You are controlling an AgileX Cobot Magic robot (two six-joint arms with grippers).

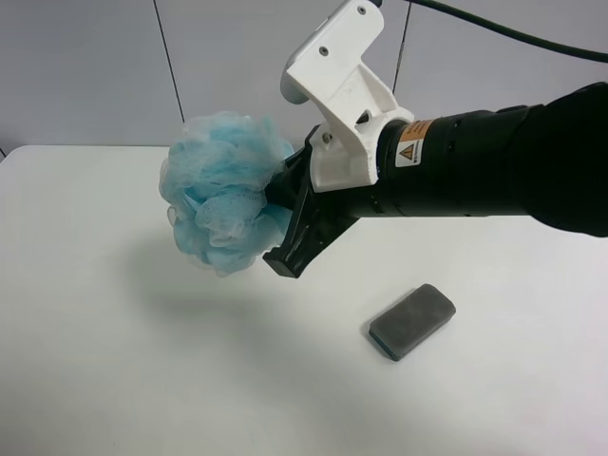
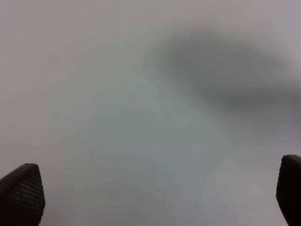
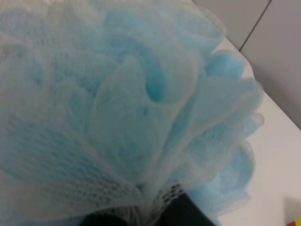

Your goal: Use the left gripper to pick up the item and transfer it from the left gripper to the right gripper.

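Pouf (image 1: 226, 190), ruffled pale-blue mesh, sits clamped in right tool (image 1: 282, 218); left tool (image 2: 155, 188) spread wide.

Table: a white matte tabletop (image 1: 104, 380) spreads below the right gripper (image 1: 277, 228) and runs out past it on every side.
Wall: pale grey panels (image 1: 76, 66) stand behind the gripper and meet the table's far edge in a straight line.
Seams: thin dark joints (image 1: 167, 57) split the wall, one behind and above the gripper; in the right wrist view one joint (image 3: 254, 26) slants across grey wall beyond the gripper.
Light: soft and even; a faint blurred shadow (image 1: 180, 285) lies on the table just under the gripper.
Left wrist view: a blurred pale grey surface (image 2: 94, 117) with a dim dark smear (image 2: 225, 70).
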